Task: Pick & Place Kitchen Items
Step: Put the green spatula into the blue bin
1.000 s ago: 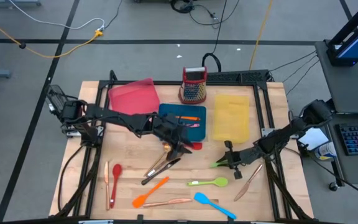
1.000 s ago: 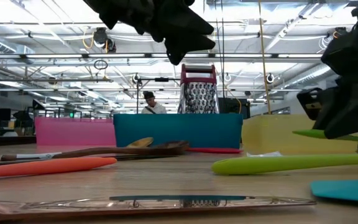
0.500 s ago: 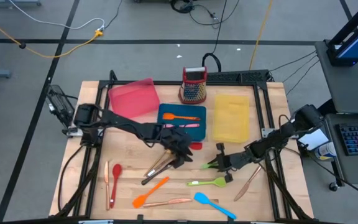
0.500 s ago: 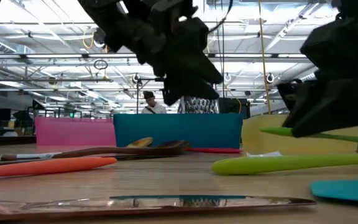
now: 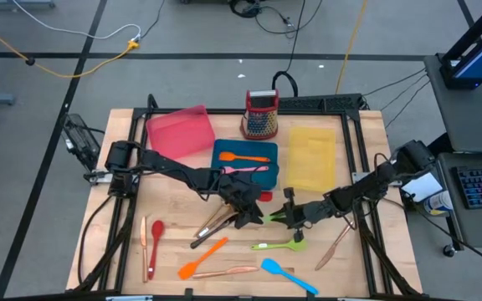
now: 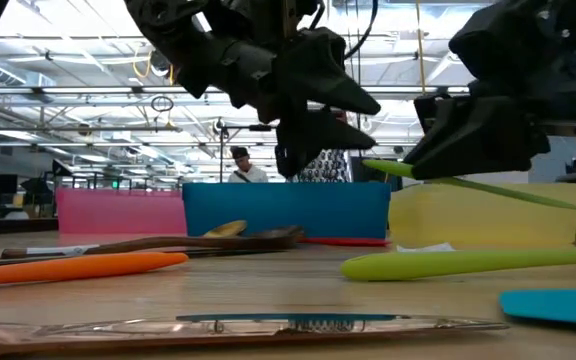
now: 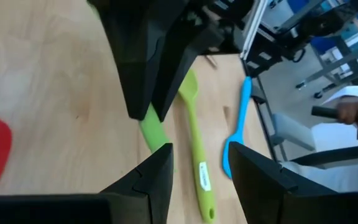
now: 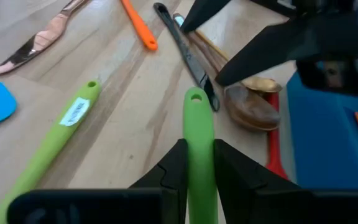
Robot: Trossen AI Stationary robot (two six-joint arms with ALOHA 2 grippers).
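Note:
My right gripper [image 5: 284,214] is shut on a green utensil [image 8: 197,118] above the middle of the table. The utensil's free end, which has a hole [image 8: 196,96], points at my left gripper [image 5: 253,216]. That gripper is open, and the green end [image 7: 157,135] lies close by one of its fingers [image 7: 157,163]. Below them a second green spatula [image 5: 279,245], a blue spatula [image 5: 287,274], an orange spatula [image 5: 203,257] and dark wooden spoons [image 5: 216,226] lie flat on the table. The blue tray [image 5: 224,171] holds an orange and a pink utensil. My right gripper pinches the green utensil's handle [image 8: 199,140] between its two fingers, coming in nearly level from the table's right. The handle runs along the fingers and sticks out past their tips. The utensil is lifted clear, slanting slightly [image 6: 388,170]. Whether my left gripper touches the green end, I cannot tell.
A pink tray [image 5: 178,132], the blue tray and a yellow tray [image 5: 312,157] stand along the far side, with a grater [image 5: 260,114] behind them. A red spoon [image 5: 156,238] and copper cutlery [image 5: 224,272] lie near the front left. A copper knife [image 5: 337,242] lies at the right.
My right gripper has carried the green utensil toward the table's left and a little upward, still shut on it. My left gripper has come down and toward the near edge, rolling as it went, until its open fingers met the green utensil's free end.

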